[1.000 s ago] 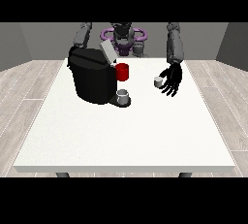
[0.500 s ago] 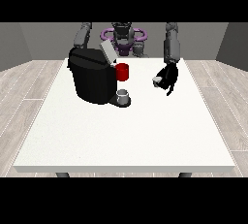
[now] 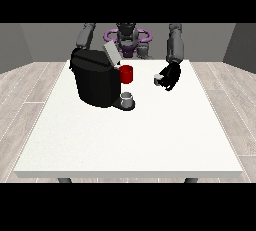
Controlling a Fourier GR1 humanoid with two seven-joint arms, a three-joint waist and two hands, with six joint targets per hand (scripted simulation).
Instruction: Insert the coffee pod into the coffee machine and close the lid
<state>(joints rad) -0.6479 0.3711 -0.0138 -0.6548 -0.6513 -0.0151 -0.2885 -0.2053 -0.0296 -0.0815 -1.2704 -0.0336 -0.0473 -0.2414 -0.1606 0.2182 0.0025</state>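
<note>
While most of the white desk (image 3: 130, 140) is lying bare toward six o'clock, the hand at the view's right (image 3: 171, 76) is curling around the pale coffee pod (image 3: 158, 79), lifted since half a second ago. At nine o'clock from it, the black coffee machine (image 3: 97, 80) is standing with lid (image 3: 111, 53) raised, a grey cup (image 3: 127, 98) sitting under its red part (image 3: 126, 74).
</note>
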